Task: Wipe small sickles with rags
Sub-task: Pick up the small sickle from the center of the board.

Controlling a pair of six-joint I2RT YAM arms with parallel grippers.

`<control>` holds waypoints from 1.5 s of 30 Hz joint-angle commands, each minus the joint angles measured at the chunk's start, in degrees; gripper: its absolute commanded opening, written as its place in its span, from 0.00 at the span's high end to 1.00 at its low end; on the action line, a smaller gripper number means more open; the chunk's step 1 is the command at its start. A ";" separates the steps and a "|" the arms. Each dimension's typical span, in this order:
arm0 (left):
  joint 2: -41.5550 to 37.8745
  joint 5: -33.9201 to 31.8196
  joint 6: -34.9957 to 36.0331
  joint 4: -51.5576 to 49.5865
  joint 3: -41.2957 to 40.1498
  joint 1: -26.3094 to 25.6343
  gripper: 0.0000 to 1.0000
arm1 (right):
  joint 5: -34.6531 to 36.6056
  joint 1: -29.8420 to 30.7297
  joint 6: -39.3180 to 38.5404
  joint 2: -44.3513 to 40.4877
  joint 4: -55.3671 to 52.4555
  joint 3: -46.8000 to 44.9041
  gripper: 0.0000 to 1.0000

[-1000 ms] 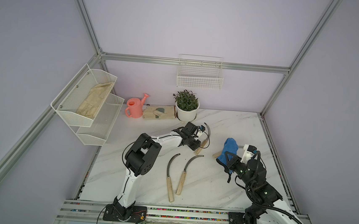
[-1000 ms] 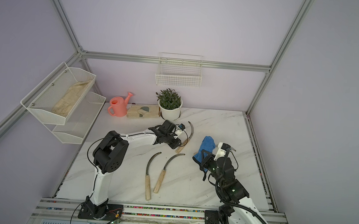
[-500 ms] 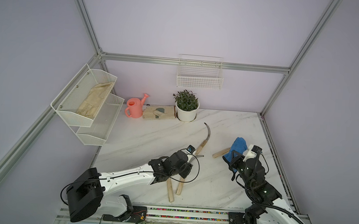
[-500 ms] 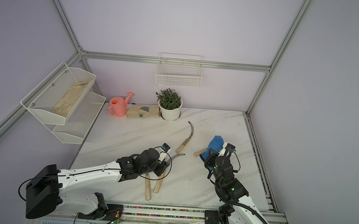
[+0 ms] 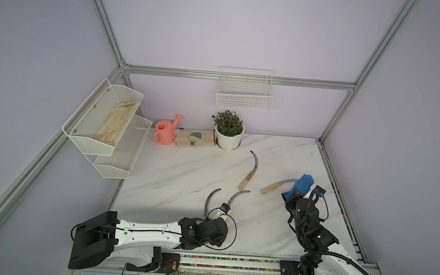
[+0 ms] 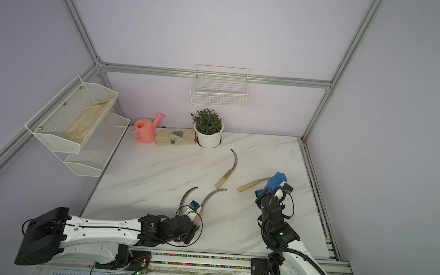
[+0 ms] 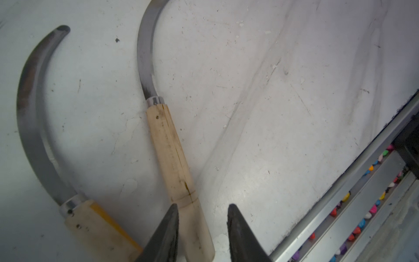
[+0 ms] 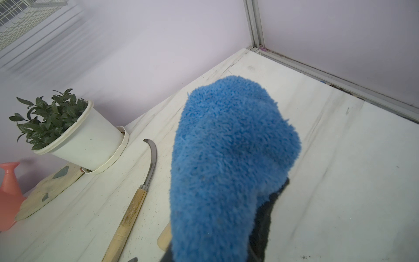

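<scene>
Compared with a second ago, the left arm is no longer stretched out to the middle of the desk (image 5: 178,172). It now lies low along the front edge, and the left claw (image 7: 203,209) sits over the butt end of the near sickle (image 7: 169,156). Its jaws are a narrow way apart astride the pale handle, one overlapping the wood and the other standing clear of it, so nothing is gripped. Just beside it the neighbour sickle (image 7: 34,127) lies flat on the desk, its handle close to the first but apart from it; in both top views the curved blades of this pair stick out beyond the arm's wrist. The back sickle (image 5: 250,170), which was at the left claw a second ago, lies alone on the desk near the potted plant (image 5: 228,133), where it already lay half a second ago. The right claw (image 5: 293,196), mostly covered by the blue rag (image 5: 302,183), is closed on it. The rag has slid further right along the blade of the fourth sickle (image 5: 271,187), baring a stretch of blade between rag and handle, while that handle has not shifted
</scene>
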 commanded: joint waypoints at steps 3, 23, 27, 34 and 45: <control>-4.42 -0.08 -7.45 -4.75 -2.09 -2.28 0.64 | 1.83 0.24 -0.14 0.81 2.78 0.39 1.00; 3.95 -0.21 -7.33 -6.64 1.71 -4.15 0.59 | 0.62 0.25 -0.75 1.25 3.67 0.18 1.00; 5.46 -0.22 -7.06 -6.67 2.83 -4.38 0.57 | 0.42 0.23 -0.85 1.51 3.75 0.20 1.00; 6.79 -2.56 -7.95 -6.70 2.71 -4.42 0.57 | 0.16 0.23 -0.94 1.51 3.84 0.21 1.00; 8.79 -4.41 -8.93 -6.28 2.80 -4.42 0.58 | -0.11 0.23 -1.11 1.51 3.94 0.23 1.00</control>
